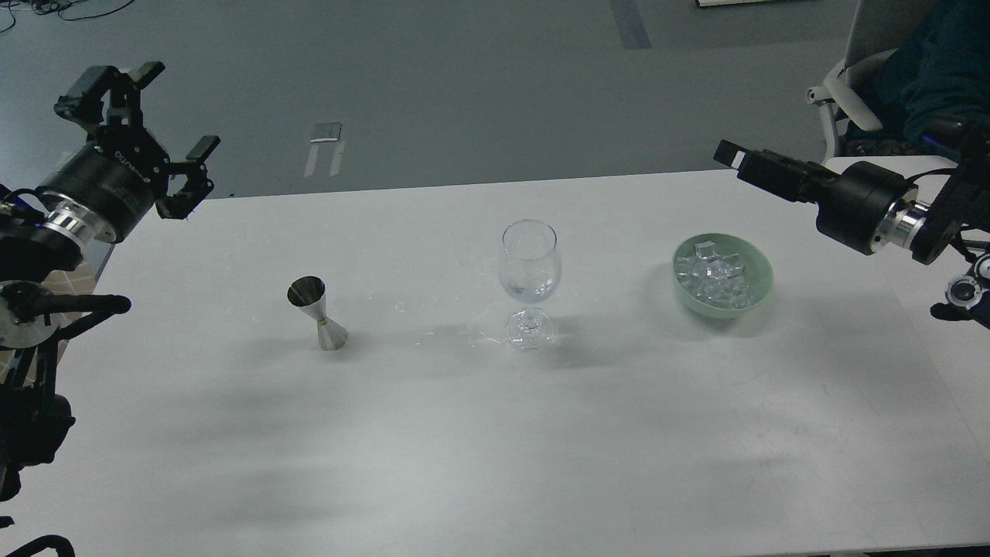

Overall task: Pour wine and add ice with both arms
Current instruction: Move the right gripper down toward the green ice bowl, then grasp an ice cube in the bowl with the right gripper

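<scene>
left claw [166,124] wide open, empty | right claw [731,155] state unclear | lettering unreadable

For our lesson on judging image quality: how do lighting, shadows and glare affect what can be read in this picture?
Head view: soft, even light; broad blurred shadows cross the white table; the clear stemmed wine glass shows faint glints, so any liquid is hard to judge; transparent ice cubes glint whitish in the pale green bowl; the silver metal jigger stays sharp.
</scene>
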